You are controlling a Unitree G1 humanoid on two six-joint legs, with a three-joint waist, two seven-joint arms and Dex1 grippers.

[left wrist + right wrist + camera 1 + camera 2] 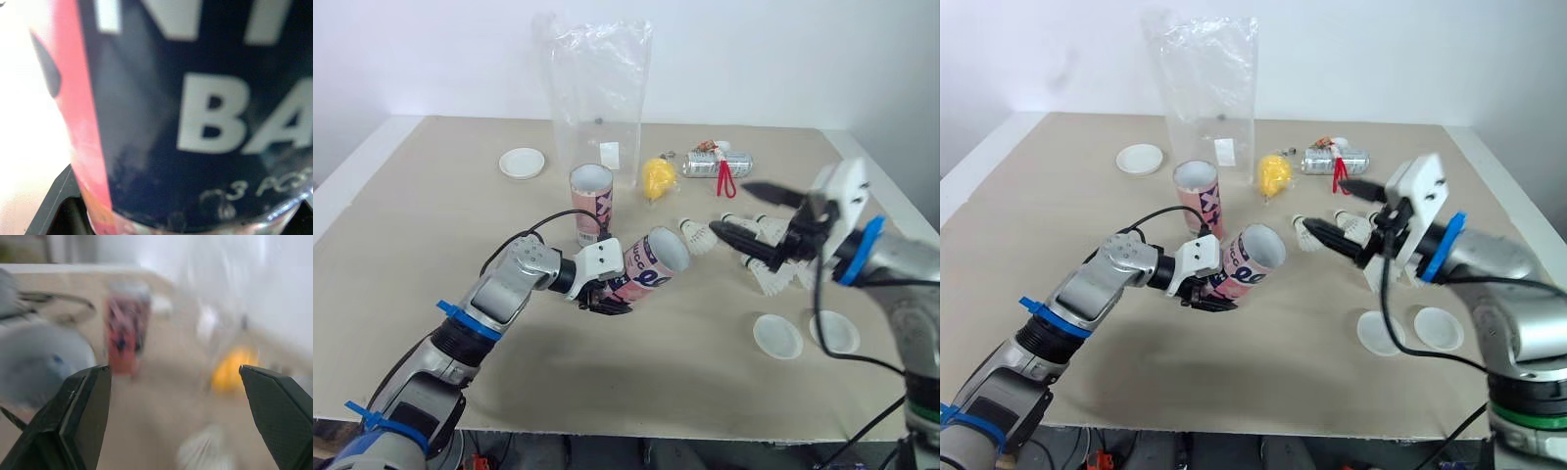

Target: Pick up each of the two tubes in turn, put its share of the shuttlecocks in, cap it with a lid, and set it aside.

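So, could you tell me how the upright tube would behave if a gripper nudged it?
The upright tube is tall on a narrow base, so a high nudge would probably tip it. Being round, it would then likely roll on the table. It looks like light card.

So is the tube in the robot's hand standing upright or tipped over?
Tipped. The left hand holds the tube nearly on its side, its open mouth facing the shuttlecocks.

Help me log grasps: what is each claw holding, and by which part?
Left claw grips the tilted tube around its body near the base, mouth free. Right claw is open, holding nothing.
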